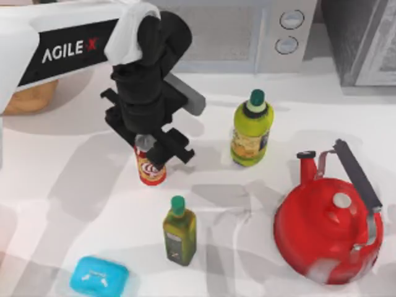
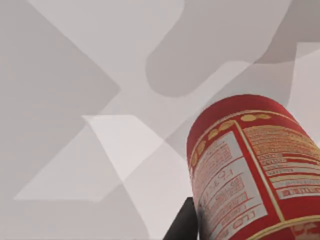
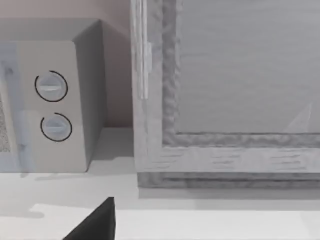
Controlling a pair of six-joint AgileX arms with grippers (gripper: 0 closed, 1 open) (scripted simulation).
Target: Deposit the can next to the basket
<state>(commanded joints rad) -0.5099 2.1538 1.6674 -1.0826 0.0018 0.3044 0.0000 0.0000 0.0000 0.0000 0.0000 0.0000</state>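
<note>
So the left gripper (image 1: 148, 145) is clamped on the small red drink can (image 1: 150, 170); the tan woven basket (image 1: 28, 96) sits at its ten o'clock.

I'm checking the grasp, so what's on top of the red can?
The left end effector sits over the can, covering its top; the lid and finger contact are hidden.

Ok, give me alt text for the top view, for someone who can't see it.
The left tool sits over the upright red can mid-table, the basket far left. A red kettle, two bottles and a blue case stand around.
</note>
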